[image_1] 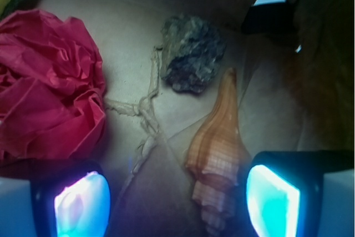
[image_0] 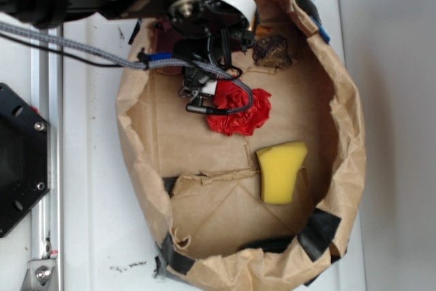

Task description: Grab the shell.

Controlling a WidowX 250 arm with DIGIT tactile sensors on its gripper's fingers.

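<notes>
A robot arm reaches into a wide brown paper bag [image_0: 344, 168] whose sides are rolled down and taped, so the things inside lie open to reach from above. The bag sits on a white bench [image_0: 95, 236].

From the wrist view, the gripper [image_1: 177, 198] points down at the bag's floor with its jaws spread apart — two glowing blue-lit pads [image_1: 83, 206] show at the lower corners. The shell [image_1: 217, 156] lies flat on the paper, its pale ridged spire toward the camera and its long tip pointing away. It sits between the pads but well off centre, just beside the right-hand one; whether they touch is unclear.

Just past the shell's tip rests a dark lumpy rock [image_1: 191, 54]. A crumpled red paper flower [image_1: 47, 84] fills the left side. In the outside view the arm hides most of the shell; a yellow sponge [image_0: 281, 170] lies well apart, nearer the bag's other end.

The jaws seem set wide to straddle the shell — likely the approach before closing.
</notes>
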